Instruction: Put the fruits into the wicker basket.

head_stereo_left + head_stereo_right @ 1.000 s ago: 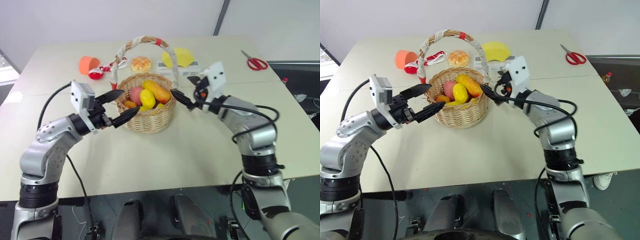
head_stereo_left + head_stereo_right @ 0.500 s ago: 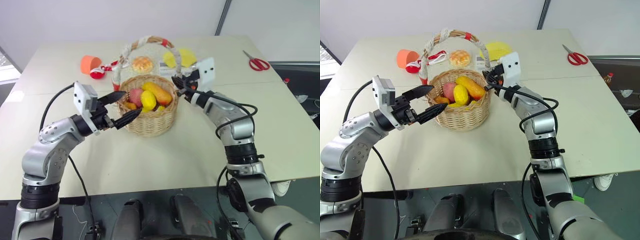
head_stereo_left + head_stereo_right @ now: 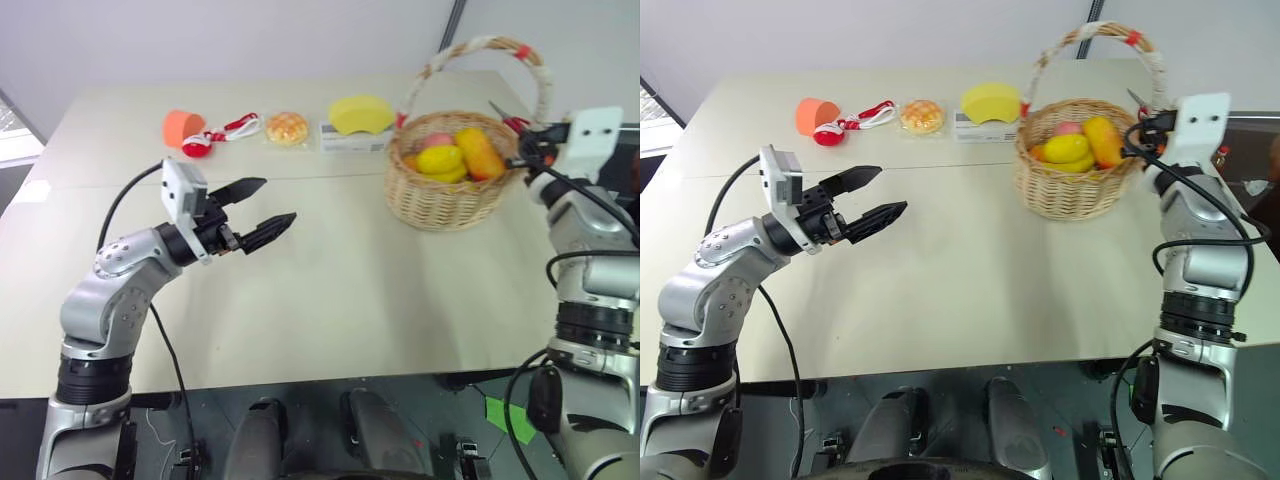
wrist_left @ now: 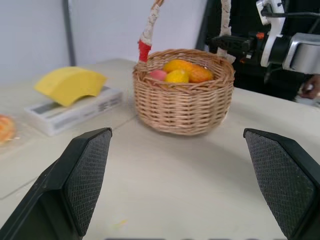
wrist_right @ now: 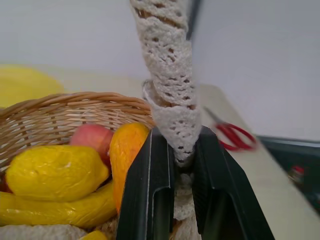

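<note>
Scissors (image 5: 234,135) blurred; banana (image 5: 55,210) mostly hidden under lemon (image 5: 55,172).

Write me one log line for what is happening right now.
right hand: shut on white-wrapped handle of round tan wicker basket | toy fruits: inside basket | left hand: open, empty, above beige table

left arm (image 3: 110,300): silver-grey rounded segments showing small dark screws, black ring banding the lower joint
right arm (image 3: 1195,250): matching silver-grey shells, black collar sitting at mid-length
wrist cameras: white boxy housings riding on each wrist
cables: thin black leads looping loosely from each wrist along the arm
left end effector (image 3: 258,211): two black tapering fingers (image 4: 85,177) bearing finely textured pads
right end effector (image 5: 172,185): two black smooth flat fingers
</note>
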You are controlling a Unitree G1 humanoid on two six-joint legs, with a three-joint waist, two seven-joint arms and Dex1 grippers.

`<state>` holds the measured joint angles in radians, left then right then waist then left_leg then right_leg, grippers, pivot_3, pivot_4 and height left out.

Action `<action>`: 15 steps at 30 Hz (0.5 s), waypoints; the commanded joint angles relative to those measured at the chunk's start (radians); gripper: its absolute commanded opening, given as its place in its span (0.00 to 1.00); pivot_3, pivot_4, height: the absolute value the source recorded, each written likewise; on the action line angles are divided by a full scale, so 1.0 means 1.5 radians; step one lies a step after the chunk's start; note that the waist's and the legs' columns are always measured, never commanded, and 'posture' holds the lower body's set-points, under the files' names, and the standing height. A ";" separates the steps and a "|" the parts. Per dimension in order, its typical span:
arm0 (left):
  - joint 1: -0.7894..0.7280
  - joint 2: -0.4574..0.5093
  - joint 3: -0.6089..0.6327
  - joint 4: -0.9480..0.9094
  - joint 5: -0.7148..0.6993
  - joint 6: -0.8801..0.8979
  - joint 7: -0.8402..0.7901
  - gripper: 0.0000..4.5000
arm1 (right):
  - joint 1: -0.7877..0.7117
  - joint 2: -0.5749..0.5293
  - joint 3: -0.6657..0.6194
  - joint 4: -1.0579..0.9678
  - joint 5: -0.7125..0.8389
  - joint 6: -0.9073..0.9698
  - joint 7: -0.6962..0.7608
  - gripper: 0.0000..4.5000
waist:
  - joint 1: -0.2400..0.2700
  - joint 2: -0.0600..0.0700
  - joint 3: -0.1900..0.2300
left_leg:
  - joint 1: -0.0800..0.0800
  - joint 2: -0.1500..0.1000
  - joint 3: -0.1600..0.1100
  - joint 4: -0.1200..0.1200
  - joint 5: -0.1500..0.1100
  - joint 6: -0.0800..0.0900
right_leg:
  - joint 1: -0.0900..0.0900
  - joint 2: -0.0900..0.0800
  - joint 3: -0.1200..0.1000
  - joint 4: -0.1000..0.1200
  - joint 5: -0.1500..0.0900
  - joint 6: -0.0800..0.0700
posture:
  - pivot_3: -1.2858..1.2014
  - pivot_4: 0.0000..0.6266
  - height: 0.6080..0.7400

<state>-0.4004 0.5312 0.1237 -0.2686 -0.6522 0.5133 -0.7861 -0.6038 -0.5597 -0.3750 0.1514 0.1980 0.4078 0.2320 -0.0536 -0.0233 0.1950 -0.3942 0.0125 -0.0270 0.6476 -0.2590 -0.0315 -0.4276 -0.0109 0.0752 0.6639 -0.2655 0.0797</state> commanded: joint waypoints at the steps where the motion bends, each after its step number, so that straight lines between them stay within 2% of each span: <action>1: -0.027 -0.012 -0.014 0.019 0.019 -0.032 -0.008 1.00 | -0.012 0.015 -0.027 0.006 0.024 -0.029 -0.014 0.01 | -0.005 0.000 0.000 | 0.000 0.000 0.000 0.000 0.000 0.000 | 0.000 0.001 0.000 0.001 0.000 0.000 | 0.52 0.24 1.00; 3: -0.036 -0.019 -0.017 0.036 0.026 -0.041 -0.008 1.00 | -0.003 0.021 -0.029 -0.009 0.036 -0.025 -0.009 0.23 | -0.008 0.001 0.000 | 0.001 0.000 0.000 0.000 0.000 0.000 | 0.000 0.001 0.000 0.001 0.000 0.000 | 0.52 0.24 1.00; 4: -0.041 -0.022 -0.017 0.042 0.028 -0.043 -0.008 1.00 | 0.002 0.021 -0.035 -0.022 0.038 -0.020 -0.015 0.30 | -0.010 0.001 0.000 | 0.001 0.000 0.000 0.000 0.000 0.000 | 0.000 0.001 0.000 0.001 0.000 0.000 | 0.52 0.24 1.00; 7: -0.045 -0.025 -0.015 0.052 0.033 -0.051 -0.012 1.00 | 0.020 0.010 -0.047 -0.051 0.037 -0.010 -0.030 0.67 | -0.009 0.001 0.000 | 0.000 0.000 0.000 0.000 0.000 0.000 | 0.000 0.001 0.001 0.001 0.000 0.000 | 0.52 0.24 1.00; 9: -0.040 -0.020 -0.011 0.057 0.037 -0.055 -0.014 1.00 | 0.044 -0.001 -0.056 -0.074 0.040 -0.006 -0.025 0.87 | -0.008 0.001 0.000 | 0.000 0.000 0.000 0.000 0.000 0.000 | 0.000 0.000 0.001 0.001 0.000 0.000 | 0.52 0.24 1.00; 15: 0.017 0.006 0.033 0.078 0.053 -0.067 0.002 1.00 | 0.188 -0.051 -0.130 -0.142 0.100 0.013 0.061 0.87 | 0.007 0.001 0.000 | 0.000 0.000 0.000 0.000 0.000 0.000 | 0.001 0.000 0.000 0.000 0.000 0.000 | 0.52 0.24 1.00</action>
<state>-0.3849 0.5277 0.1300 -0.1538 -0.5846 0.4407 -0.7964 -0.3402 -0.6092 -0.5067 -0.0032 0.3104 0.4258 0.2880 -0.0436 -0.0218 0.1948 -0.3941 0.0131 -0.0276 0.6472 -0.2592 -0.0309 -0.4266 -0.0115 0.0759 0.6636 -0.2660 0.0801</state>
